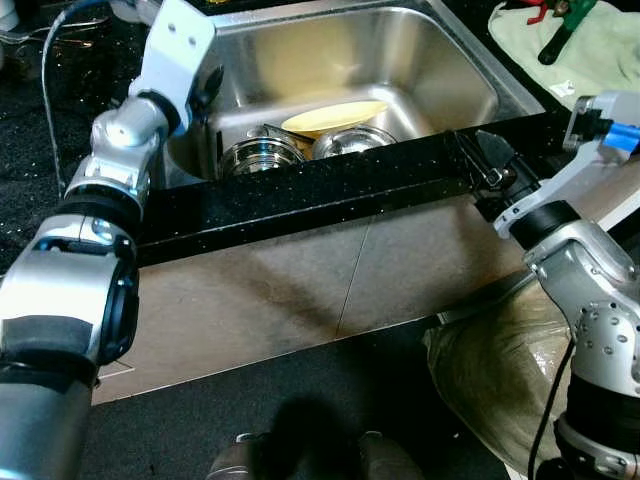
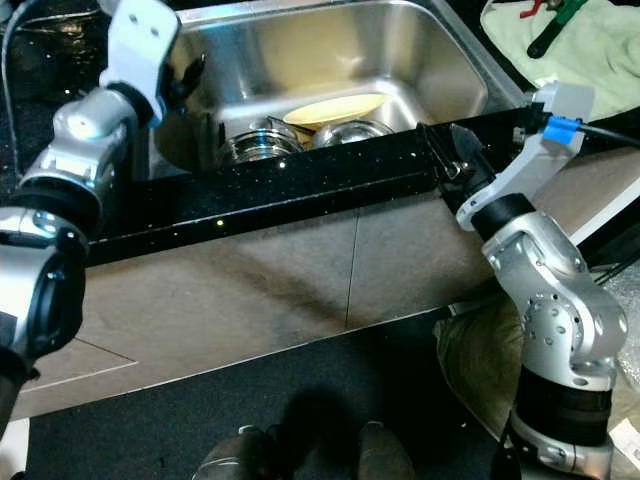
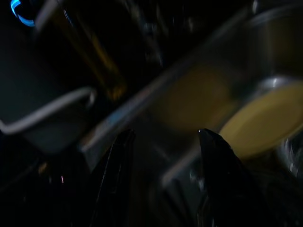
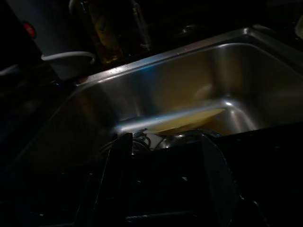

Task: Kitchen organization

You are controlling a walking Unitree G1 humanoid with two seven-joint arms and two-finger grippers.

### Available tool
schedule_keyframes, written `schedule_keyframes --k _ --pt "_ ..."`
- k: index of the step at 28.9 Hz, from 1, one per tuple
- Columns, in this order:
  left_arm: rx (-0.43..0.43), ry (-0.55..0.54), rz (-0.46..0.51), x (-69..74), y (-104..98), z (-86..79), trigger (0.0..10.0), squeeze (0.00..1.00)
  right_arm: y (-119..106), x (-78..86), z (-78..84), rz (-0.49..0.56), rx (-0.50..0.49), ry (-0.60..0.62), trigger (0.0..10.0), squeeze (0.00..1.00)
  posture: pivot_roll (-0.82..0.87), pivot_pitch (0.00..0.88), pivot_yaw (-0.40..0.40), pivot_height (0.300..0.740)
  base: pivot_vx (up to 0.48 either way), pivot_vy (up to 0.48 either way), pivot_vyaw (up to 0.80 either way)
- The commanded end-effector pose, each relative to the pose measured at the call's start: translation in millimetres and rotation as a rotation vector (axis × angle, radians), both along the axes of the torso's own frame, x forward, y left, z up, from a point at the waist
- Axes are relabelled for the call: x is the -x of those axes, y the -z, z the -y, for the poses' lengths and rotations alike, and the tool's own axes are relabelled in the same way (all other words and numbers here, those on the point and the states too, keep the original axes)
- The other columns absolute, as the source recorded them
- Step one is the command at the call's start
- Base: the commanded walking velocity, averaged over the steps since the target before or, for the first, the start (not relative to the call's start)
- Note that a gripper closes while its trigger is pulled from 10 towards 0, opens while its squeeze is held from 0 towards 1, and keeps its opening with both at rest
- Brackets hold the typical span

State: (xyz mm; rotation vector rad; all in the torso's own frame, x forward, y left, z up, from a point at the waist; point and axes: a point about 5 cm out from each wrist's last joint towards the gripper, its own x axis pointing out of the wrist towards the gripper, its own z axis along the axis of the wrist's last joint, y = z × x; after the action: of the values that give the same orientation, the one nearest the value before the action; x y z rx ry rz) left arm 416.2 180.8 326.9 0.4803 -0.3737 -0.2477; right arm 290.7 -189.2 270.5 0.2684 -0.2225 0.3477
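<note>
From my seat the head camera is looking down at a stainless sink set in a black speckled worktop. On the sink floor near the front wall there's a pale yellow plate, resting tilted on top of two steel bowls: one bowl at about 8 o'clock from the plate, the other right under its front edge.

My left gripper is reaching over the sink's left rim, roughly 9 o'clock of the dishes. On its wrist feed the two black fingers stand apart with a clear gap and nothing between them, and the yellow plate shows blurry beyond them. That feed is really dark and smeared.

My right gripper sits over the front strip of the worktop at about 4 o'clock from the plate, aimed across the sink. Its fingers are spread wide too, nothing in them, with the plate and bowl rims framed in the gap.

At 1 o'clock, on the worktop past the sink's right side, a light green cloth lies with a dark-handled tool on it. Tan cabinet fronts run under the worktop, and a crumpled plastic bag sits on the floor by my right arm.
</note>
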Motion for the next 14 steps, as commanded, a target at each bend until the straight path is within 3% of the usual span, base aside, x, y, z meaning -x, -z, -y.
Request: schedule_keyframes --k 1,4,7,14 --pt "0.050 0.069 0.070 3.5 -18.9 7.4 10.0 0.00 0.7 0.1 -4.1 0.006 -0.022 -0.020 10.0 0.00 -0.14 0.179 0.018 0.732 0.000 0.000 0.00" --pt "0.124 0.137 0.132 8.3 -35.0 14.2 10.0 0.00 1.2 -3.0 -8.8 0.020 -0.042 -0.039 10.0 0.00 -0.12 0.145 0.024 0.732 0.000 0.000 0.00" --pt "0.175 0.169 0.153 10.5 -38.0 17.2 10.0 0.00 2.6 -7.4 -12.6 0.025 -0.052 -0.051 10.0 0.00 -0.11 0.129 0.024 0.732 0.000 0.000 0.00" --pt "0.281 0.245 0.181 26.2 -16.3 29.8 10.0 0.00 7.9 -14.1 -23.3 0.041 -0.076 -0.107 10.0 0.00 -0.08 0.073 0.023 0.732 0.000 0.000 0.00"
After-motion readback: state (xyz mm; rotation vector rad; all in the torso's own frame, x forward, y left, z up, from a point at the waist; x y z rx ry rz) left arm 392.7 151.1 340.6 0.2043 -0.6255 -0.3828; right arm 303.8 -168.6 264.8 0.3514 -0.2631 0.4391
